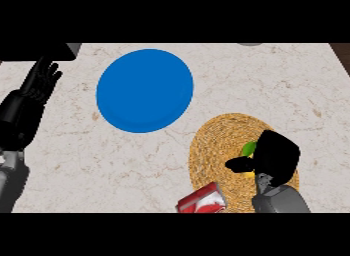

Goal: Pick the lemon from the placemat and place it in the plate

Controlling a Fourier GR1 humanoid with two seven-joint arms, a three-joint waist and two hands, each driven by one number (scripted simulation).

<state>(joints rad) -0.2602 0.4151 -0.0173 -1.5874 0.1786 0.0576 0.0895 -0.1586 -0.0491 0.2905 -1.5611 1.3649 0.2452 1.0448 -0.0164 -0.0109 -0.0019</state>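
Lemon position is what the coming move hangs on: the small yellow-green lemon (249,148) lies on the round woven straw-coloured placemat (215,135), right under the black right hand (275,155), which covers most of it, so only a green sliver at the hand's upper-left edge and a yellow sliver near its lower edge are seen. The fruit's long axis can't be judged, since too little of it shows. The right hand's thumb is seen sticking out to the left w/ the fingers arched over the fruit, so it can't be judged to be closed round the lemon; actual contact is hidden. The black left hand (41,80) is held up at the view's left edge, fingers straight and relaxed, resting, well apart from the fruit, so the right arm is by far the nearer. The round flat blue plate (145,90) lies up and to the left of the placemat, near it but not touching, w/ bare pale marble counter (296,90) between and around. A carry toward upper-left is therefore called for, and that path looks open. A small red-and-white packet (202,201) sits at the placemat's lower-left rim, off the likely path, approx. opposite the plate. The counter's right edge is near the mat, but the move leads away from it.
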